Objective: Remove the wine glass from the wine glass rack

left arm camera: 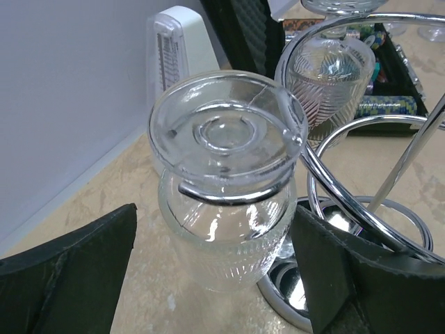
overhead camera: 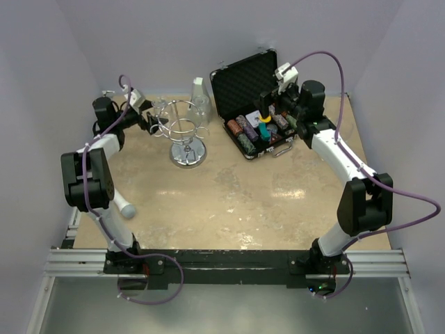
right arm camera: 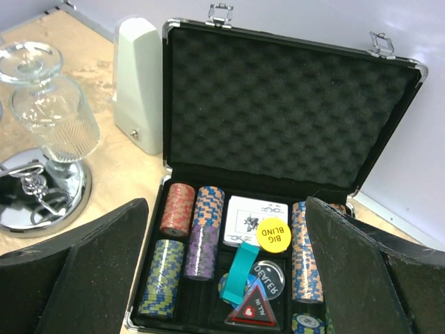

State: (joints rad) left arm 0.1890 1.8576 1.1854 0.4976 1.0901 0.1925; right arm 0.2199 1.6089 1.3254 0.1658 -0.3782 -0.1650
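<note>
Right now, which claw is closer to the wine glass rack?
Left. The left claw is right beside the rack, facing an upside-down wine glass on it; the right claw hovers over the open poker chip case, farther away.

cut off: wine glass rack [left arm camera: 334, 182] base (bottom edge) | case [right arm camera: 292, 104] front

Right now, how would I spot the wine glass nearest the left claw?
Find the chrome wine glass rack at the back left of the table, beside the open black case. The wine glass hangs upside down in the wire loop facing the open left gripper. Unlike the glass behind it, it hangs farthest from the case.
</note>
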